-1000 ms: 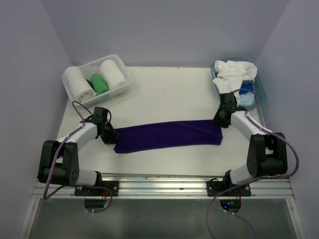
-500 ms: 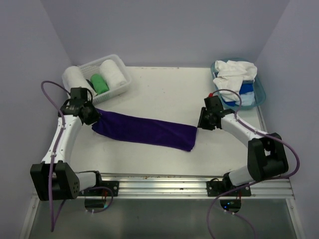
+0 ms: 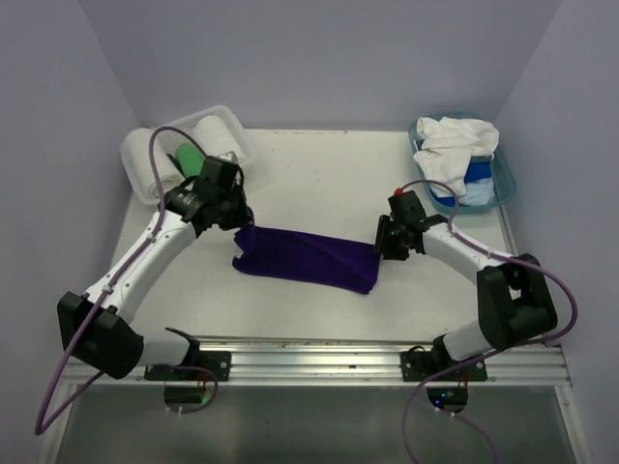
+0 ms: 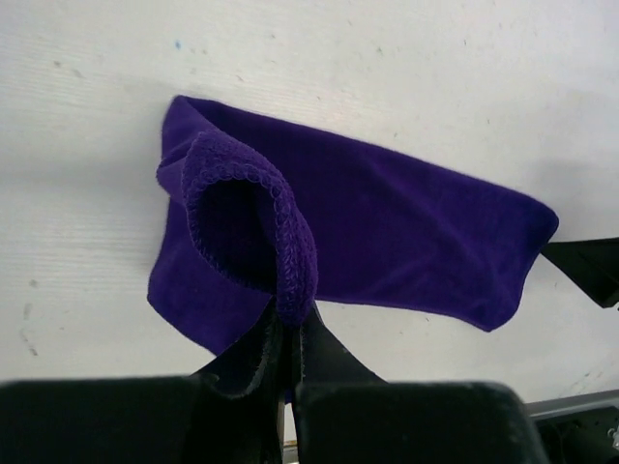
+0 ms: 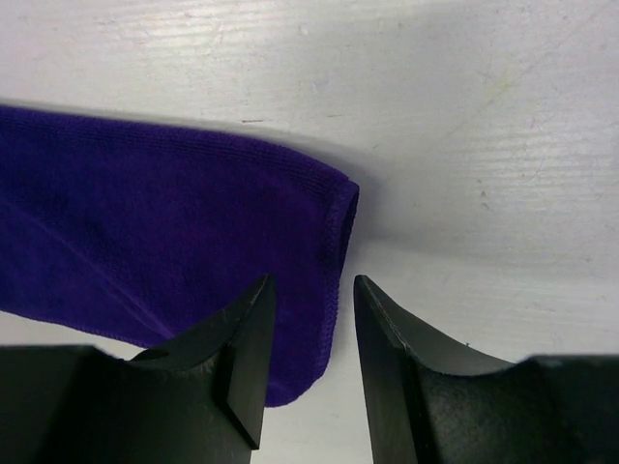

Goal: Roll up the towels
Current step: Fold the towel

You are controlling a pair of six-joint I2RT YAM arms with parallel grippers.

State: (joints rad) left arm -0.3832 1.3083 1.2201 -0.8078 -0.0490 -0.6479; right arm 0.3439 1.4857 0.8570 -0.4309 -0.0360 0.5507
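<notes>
A deep purple towel [image 3: 309, 259] lies folded in a strip mid-table. My left gripper [image 3: 240, 224] is shut on its left end, lifted and curled back over the strip; in the left wrist view the fingertips [image 4: 288, 324] pinch the hem, and the purple towel [image 4: 406, 232] stretches away to the right. My right gripper [image 3: 382, 246] is at the strip's right end. In the right wrist view it stands open [image 5: 311, 295], the jaws straddling the edge of the purple towel [image 5: 145, 232] without pinching it.
A white lattice basket [image 3: 232, 121] at the back left holds rolled white towels [image 3: 145, 159] and a green roll [image 3: 186, 155]. A teal tub [image 3: 506, 179] at the back right holds a crumpled white towel [image 3: 450, 140] and blue cloth [image 3: 476, 174].
My left gripper has swung from the table's left side toward the middle with the towel's left end, shortening the strip. My right gripper's jaws have widened at the right end.
</notes>
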